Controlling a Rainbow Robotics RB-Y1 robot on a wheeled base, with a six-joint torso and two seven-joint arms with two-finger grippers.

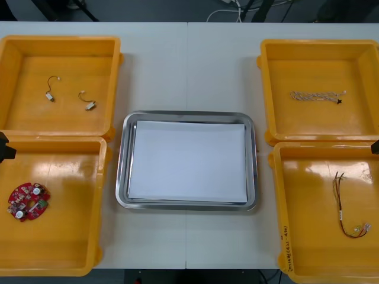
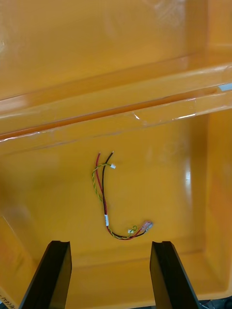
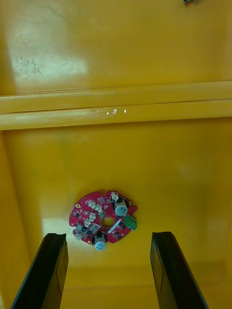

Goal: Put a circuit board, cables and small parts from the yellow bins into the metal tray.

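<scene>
The board [image 3: 104,219] lies flat, parts upward, in the bin [image 1: 102,201] left of the tray [image 1: 121,160] on the robot's side. The left jaws hang over it, open wide and empty, with the board between them and a little ahead. It looks light, rigid and fragile on its face. Being round it has no long axis. Its green plug faces the tray side. I would pinch it across the bare rim, clear of the two grey cans, which could snap off. It lies flush on a slick floor, so the jaws may skid before they get under its edge.

The red and yellow cable [image 2: 113,198] lies in the bin [image 1: 278,236] right of the tray, also on the robot's side. The right jaws are above it, open and empty. It is thin, limp and nearly weightless. Its long axis runs towards and away from the robot, with the stripped ends farther off and the hooked plug end close to the jaws. The straight twisted middle seems the safest hold.

Beyond it, the twisted cable [image 1: 317,95] lies crosswise, with its dark plug away from the tray. Two small parts [image 1: 50,97] with curled tails lie in the far bin left of the tray.
</scene>
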